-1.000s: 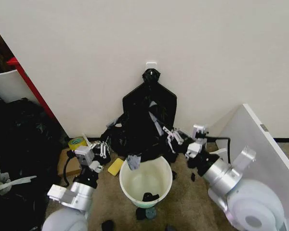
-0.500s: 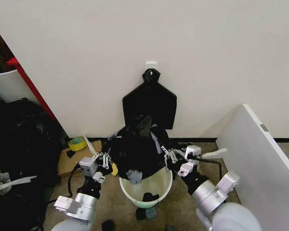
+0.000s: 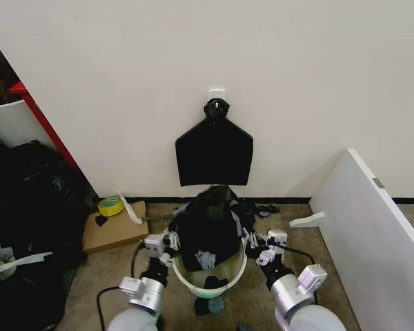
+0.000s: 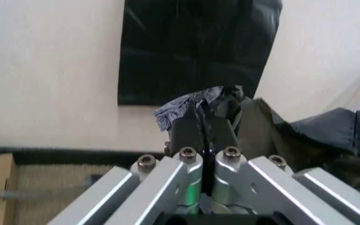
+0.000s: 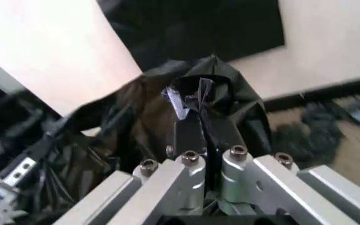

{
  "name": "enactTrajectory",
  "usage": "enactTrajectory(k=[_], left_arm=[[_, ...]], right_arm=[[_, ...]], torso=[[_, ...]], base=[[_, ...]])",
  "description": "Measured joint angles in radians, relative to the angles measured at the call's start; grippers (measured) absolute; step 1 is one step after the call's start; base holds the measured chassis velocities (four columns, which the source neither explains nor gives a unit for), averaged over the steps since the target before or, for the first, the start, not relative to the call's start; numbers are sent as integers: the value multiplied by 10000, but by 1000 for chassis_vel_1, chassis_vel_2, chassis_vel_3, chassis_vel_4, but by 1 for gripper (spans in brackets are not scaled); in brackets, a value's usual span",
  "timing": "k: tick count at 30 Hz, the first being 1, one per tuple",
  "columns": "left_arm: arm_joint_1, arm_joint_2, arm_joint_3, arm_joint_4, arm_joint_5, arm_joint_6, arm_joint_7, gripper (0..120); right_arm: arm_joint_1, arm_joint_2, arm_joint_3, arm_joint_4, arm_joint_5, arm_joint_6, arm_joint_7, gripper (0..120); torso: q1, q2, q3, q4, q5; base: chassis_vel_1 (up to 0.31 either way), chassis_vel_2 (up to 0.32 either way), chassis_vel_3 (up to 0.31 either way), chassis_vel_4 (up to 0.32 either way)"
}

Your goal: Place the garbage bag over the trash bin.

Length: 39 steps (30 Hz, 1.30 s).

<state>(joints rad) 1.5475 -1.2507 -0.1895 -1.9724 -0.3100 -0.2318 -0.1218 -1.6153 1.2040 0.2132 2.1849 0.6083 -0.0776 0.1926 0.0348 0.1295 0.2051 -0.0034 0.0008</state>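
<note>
Both grippers (image 3: pixel 171 243) (image 3: pixel 257 249) pinch the garbage bag (image 3: pixel 208 224), seemingly tented upright over the trash bin (image 3: pixel 229 280).

A bare test corner of an indoor room, set up for robot trials rather than lived in.

A plain off-white wall (image 3: pixel 297 76) meets brown carpet (image 3: pixel 262 296) along a dark skirting strip, with no furniture about. A flat black bag (image 3: pixel 214 152) hangs from a small white hook on the far wall. On the left, a cardboard box (image 3: pixel 110 227) lies on the floor with a yellow tape roll (image 3: pixel 111 205) on top of it, and dark bags (image 3: pixel 27 200) are heaped against a red-edged panel. A white board (image 3: pixel 372 227) leans on the right. Black scraps litter the carpet near the white trash bin (image 3: pixel 224 279).
</note>
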Motion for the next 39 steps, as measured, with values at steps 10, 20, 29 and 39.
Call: enactTrajectory(k=[10,20,29,39], left_arm=[[731,11,-259,241,442,-342,-413,0],[1963,-147,-625,-151,864,-516,-670,0],[2778,-51,-624,-249,1396,-628,-892,0],[3494,343,-807,-538,1624,-480,-1071,0]], right_arm=[[-546,189,-331,-248,-1018,-47,1113,0],[-1376,139,-511,482,-1744,-1415,2384,0],[-1743,76,-774,853,-1944,-2644,2788,0],[-1814,76,-1135,955,-2045,-3596,3113,0]], torso=[[0,0,0,1,-2],[0,0,-1,1,0],[0,1,-1,0,-1],[0,1,0,1,-1]], base=[[0,0,0,0],[0,0,0,0],[0,0,0,0],[0,0,0,0]])
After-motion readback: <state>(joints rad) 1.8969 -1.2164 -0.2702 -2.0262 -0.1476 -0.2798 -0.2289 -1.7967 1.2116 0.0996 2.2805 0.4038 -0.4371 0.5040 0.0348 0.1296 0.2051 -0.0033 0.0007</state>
